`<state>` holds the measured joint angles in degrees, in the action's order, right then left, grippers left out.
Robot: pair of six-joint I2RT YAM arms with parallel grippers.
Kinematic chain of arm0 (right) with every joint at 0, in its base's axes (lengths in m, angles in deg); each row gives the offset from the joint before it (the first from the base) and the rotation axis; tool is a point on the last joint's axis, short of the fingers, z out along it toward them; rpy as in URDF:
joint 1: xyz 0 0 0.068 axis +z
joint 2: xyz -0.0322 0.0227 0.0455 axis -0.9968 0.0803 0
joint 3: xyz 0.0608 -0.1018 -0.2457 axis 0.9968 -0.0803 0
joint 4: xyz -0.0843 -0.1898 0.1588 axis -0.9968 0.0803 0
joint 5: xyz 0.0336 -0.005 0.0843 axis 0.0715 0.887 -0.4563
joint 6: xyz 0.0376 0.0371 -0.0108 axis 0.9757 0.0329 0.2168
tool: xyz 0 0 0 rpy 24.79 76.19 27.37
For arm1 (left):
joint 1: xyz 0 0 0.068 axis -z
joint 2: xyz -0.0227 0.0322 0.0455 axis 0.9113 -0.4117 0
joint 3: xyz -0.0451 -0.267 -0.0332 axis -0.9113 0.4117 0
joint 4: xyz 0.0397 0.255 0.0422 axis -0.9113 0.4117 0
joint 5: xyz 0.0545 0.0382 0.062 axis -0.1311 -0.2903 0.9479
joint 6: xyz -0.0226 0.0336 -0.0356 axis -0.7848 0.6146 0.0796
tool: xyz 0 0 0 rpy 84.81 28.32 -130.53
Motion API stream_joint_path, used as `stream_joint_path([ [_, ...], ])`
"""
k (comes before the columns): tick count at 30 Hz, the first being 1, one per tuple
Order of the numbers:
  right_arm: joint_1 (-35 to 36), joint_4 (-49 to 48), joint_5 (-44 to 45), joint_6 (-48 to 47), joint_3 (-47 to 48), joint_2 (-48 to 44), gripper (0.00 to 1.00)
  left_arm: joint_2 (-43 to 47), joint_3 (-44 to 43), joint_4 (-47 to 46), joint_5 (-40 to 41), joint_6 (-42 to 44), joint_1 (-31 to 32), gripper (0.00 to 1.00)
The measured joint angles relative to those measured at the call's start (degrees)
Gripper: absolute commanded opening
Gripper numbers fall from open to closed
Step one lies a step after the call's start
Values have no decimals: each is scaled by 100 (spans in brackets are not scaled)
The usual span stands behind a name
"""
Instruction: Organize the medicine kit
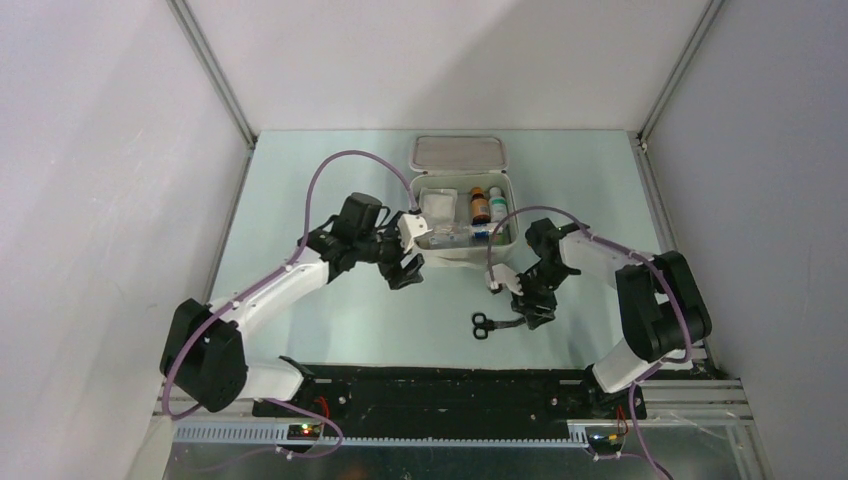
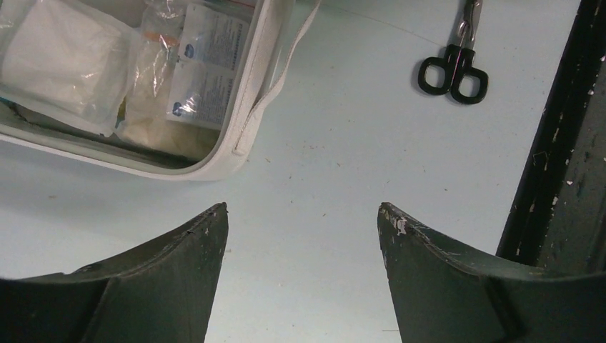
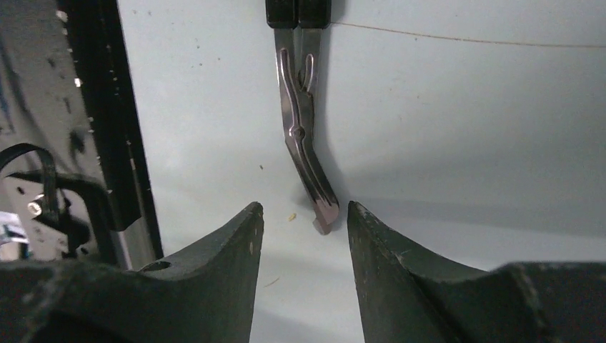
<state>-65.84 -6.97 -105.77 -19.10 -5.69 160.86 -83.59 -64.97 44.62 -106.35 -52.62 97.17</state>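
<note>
The white medicine kit [image 1: 460, 257] lies open at the back centre, lid [image 1: 458, 152] folded back. Inside are an amber bottle [image 1: 479, 205], a white bottle [image 1: 497, 205] and wrapped packets [image 2: 64, 64]. Its near corner rim [image 2: 236, 136] shows in the left wrist view. Black-handled scissors [image 1: 492, 322] lie on the table in front of the kit. My left gripper [image 2: 304, 214] is open and empty over bare table beside the kit's front left corner [image 1: 405, 270]. My right gripper [image 3: 306, 207] is open, low over the table, with the scissors' blade tip [image 3: 321, 218] between its fingertips [image 1: 528, 312].
A white strap [image 2: 286, 68] hangs from the kit's front onto the table. The black base rail [image 1: 450, 385] runs along the near edge, close behind the right gripper [image 3: 107, 143]. Grey walls close in the left, right and back.
</note>
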Motion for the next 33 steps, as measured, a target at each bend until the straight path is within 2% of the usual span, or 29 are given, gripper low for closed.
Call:
stream_joint_path([
  [4, 293, -586, 256, 249, -339, -234, 50, 76, 173, -72, 170, -2, 2, 81],
  [6, 442, -802, 404, 339, -470, -376, 44, 96, 203, -83, 227, -2, 2, 81],
  [8, 560, -1016, 535, 372, -586, -503, 33, 116, 205, -98, 260, -2, 2, 81],
  [10, 651, -1259, 662, 376, -697, -610, 11, 118, 205, -131, 275, -2, 2, 81],
  [12, 717, -1432, 767, 334, -767, -678, 0, 118, 205, -149, 289, 0, 2, 81],
  [19, 743, -1622, 925, 538, -798, -737, 0, 111, 286, -433, 365, 116, 72, 81],
  [23, 557, -1582, 675, 632, -787, -748, 0, 22, 297, -640, 317, 317, 251, 81],
  [27, 243, -1025, 74, 640, -562, -656, 0, -11, 529, -1169, 308, 575, 503, 82],
  [33, -188, -216, -660, 944, 0, 232, 0, -74, 1045, -2124, 439, 953, 756, 81],
])
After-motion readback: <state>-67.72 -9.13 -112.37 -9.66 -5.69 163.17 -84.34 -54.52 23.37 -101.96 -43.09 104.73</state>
